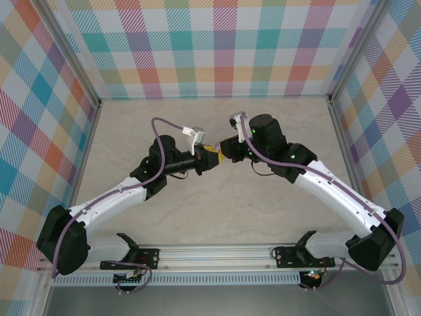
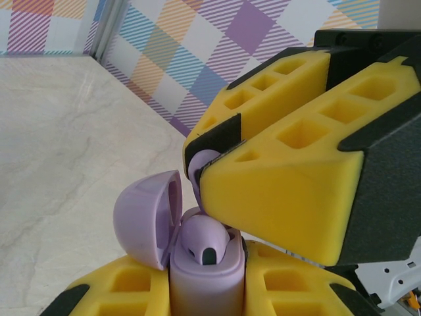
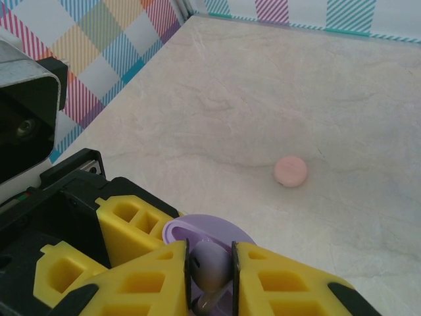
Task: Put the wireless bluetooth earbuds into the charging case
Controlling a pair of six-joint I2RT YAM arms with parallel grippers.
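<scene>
Above the middle of the table my two grippers meet tip to tip. My left gripper (image 2: 206, 299) is shut on the purple charging case (image 2: 204, 280), held upright with its lid (image 2: 146, 217) swung open to the left. One lilac earbud (image 2: 205, 238) sits in the case's near socket. My right gripper (image 3: 210, 273) is shut on a second earbud (image 3: 212, 262), bud up and stem down, right over the open case (image 3: 197, 230). In the left wrist view that earbud (image 2: 200, 163) peeks out beside the right gripper's yellow fingers (image 2: 283, 191). From above, the left gripper (image 1: 208, 158) and right gripper (image 1: 227, 153) mostly hide case and earbuds.
A salmon-pink round disc (image 3: 290, 171) lies flat on the marble tabletop (image 3: 276, 85), beyond the right gripper. Checkered walls (image 1: 210, 46) enclose the table at the back and both sides. The arm bases sit on a rail (image 1: 217, 253) at the near edge.
</scene>
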